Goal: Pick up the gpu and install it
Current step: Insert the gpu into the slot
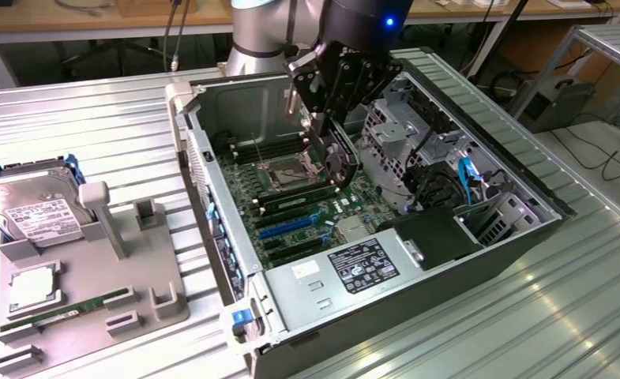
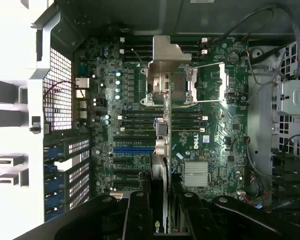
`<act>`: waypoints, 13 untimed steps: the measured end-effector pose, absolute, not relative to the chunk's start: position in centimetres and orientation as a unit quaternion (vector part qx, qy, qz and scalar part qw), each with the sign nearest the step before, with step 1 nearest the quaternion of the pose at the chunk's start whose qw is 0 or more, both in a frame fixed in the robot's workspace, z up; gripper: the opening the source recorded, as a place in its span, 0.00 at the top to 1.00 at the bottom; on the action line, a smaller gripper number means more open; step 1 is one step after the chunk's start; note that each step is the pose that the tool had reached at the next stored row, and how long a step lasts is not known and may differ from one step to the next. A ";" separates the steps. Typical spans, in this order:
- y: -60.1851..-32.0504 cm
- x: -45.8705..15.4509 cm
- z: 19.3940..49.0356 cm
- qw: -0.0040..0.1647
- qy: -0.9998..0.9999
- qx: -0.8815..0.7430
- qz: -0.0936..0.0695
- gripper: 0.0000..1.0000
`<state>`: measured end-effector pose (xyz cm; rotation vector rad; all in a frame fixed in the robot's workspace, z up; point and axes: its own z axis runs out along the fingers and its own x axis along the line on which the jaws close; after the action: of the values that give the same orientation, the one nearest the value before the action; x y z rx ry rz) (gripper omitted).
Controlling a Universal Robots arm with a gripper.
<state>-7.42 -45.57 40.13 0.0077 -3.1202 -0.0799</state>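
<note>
My gripper [image 1: 331, 118] hangs over the open computer case [image 1: 520, 170] and is shut on the gpu [image 1: 338, 170]. The gpu is a dark card held on edge, reaching down toward the motherboard [image 1: 304, 209]. In the wrist view the gpu [image 2: 160, 150] runs edge-on from between my black fingers [image 2: 139, 215]. Its silver end bracket [image 2: 166, 55] is at the far end, over the memory slots. The card's lower edge sits above the green board near the CPU socket [image 2: 202, 85] and the blue expansion slot [image 2: 134, 149]. I cannot tell whether it touches the board.
A drive cage [image 1: 394, 134] and cables crowd the case on the exterior view's right, and the power supply [image 1: 362, 264] closes its near end. A grey fixture [image 1: 130, 300] on the exterior view's left holds a hard drive [image 1: 31, 209], a CPU [image 1: 34, 288] and a memory stick [image 1: 62, 316].
</note>
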 end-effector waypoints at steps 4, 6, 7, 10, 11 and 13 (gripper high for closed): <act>-45.6 -7.4 40.1 0.010 -1.000 0.002 -0.026 0.74; -45.6 -7.4 40.1 0.010 -1.000 0.002 -0.026 0.74; -45.6 -7.4 40.1 0.010 -1.000 0.002 -0.026 0.74; -45.6 -7.4 40.1 0.010 -1.000 0.008 -0.026 0.74; -45.6 -7.4 40.1 0.010 -0.999 0.017 -0.025 0.74; -45.6 -7.4 40.1 0.011 -0.999 0.036 -0.025 0.74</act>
<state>-7.41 -45.57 40.12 0.1109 -3.1169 -0.0786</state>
